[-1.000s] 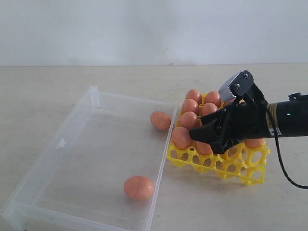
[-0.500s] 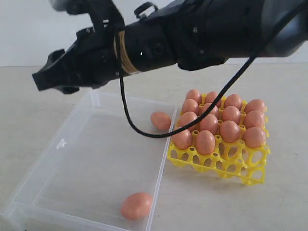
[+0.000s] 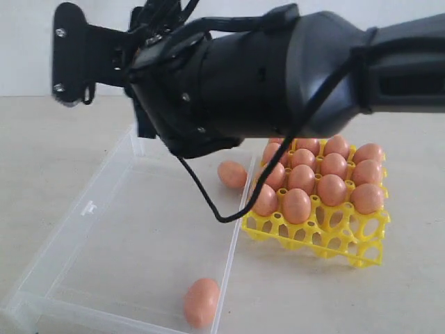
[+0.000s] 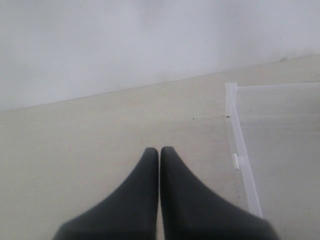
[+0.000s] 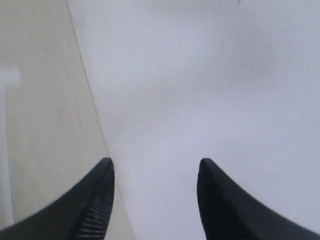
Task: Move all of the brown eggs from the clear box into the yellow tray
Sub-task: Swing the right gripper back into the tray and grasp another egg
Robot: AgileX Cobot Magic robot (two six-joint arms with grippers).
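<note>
The clear box (image 3: 83, 216) lies on the left of the table with two brown eggs in it. One egg (image 3: 201, 301) rests at the near right wall and the other (image 3: 232, 174) at the far right wall. The yellow tray (image 3: 348, 247) stands to the right, holding several brown eggs (image 3: 332, 188). My right arm (image 3: 69, 59) fills the upper exterior view, with its gripper high above the box's far left side. The right wrist view faces the wall, and that gripper (image 5: 155, 162) is open and empty. My left gripper (image 4: 159, 149) is shut over bare table beside the box's wall (image 4: 240, 145).
A black cable (image 3: 208, 198) hangs from the right arm and loops down over the box's far right part. A pale wall (image 3: 28, 42) runs behind the table.
My right arm has swung from over the yellow tray up and to the left, toward the camera. The loose egg in the box has rolled toward its near edge.
</note>
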